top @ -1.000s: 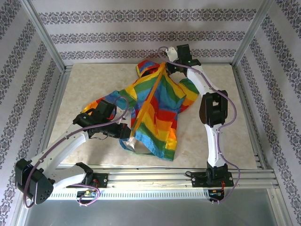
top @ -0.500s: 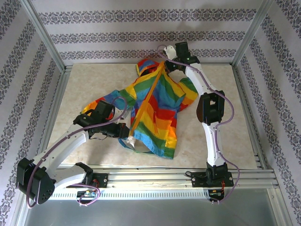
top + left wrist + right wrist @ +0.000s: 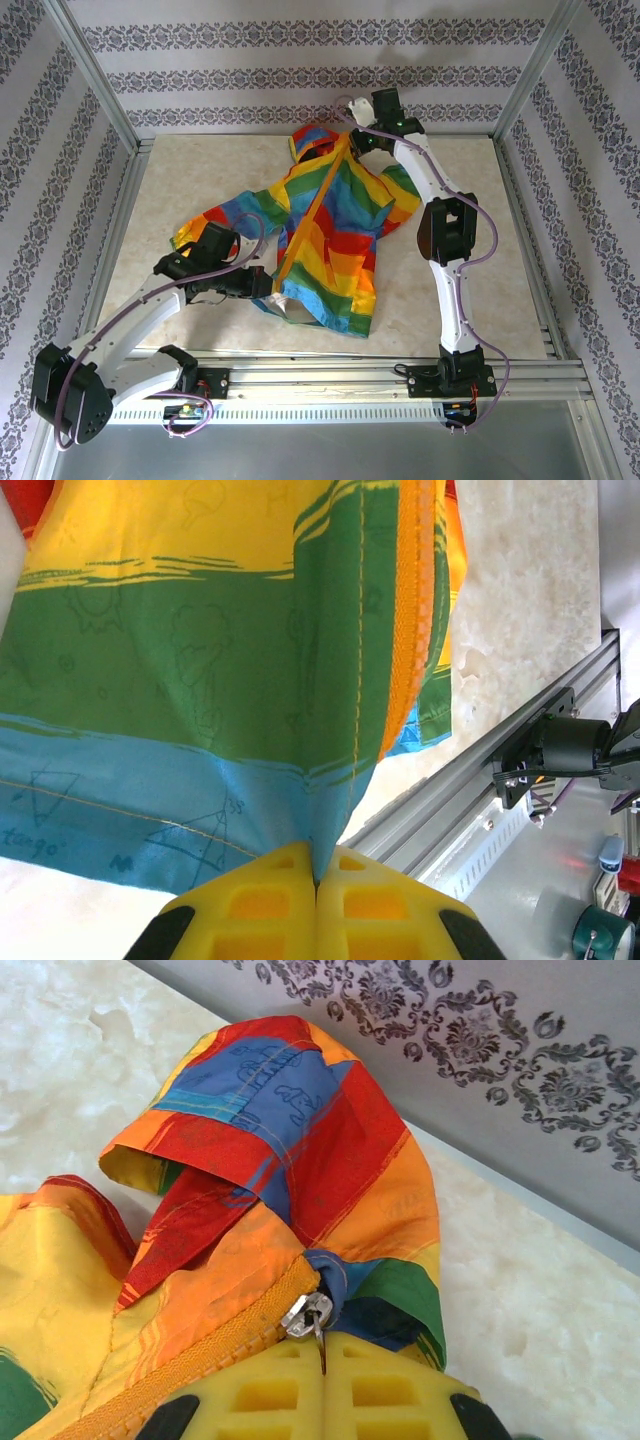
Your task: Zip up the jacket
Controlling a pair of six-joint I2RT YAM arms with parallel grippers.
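Lying on the bench (image 3: pixel 180 170), jacket (image 3: pixel 335 225) drawn taut: left hand (image 3: pixel 316 882) clamped on hem (image 3: pixel 250 830) at seven o'clock as anchor; right hand (image 3: pixel 322 1360) pinching zipper pull (image 3: pixel 308 1315) at twelve o'clock, beside hood (image 3: pixel 290 1100).

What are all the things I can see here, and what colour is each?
jacket: one, rainbow stripes, middle of the table
hood: one, red, blue and orange, jacket's far end
zipper: one, orange, down the jacket's front
zipper pull: one, silver, by the hood
table: one, pale marble look, under the jacket
walls: three, white with dark flowery bands, around the table
rail: one, silver, table's near edge
left arm: one, white and black, near left
right arm: one, white and black, right side
left gripper: one, yellow fingers, shut on the jacket's bottom hem
right gripper: one, yellow fingers, shut on the zipper pull
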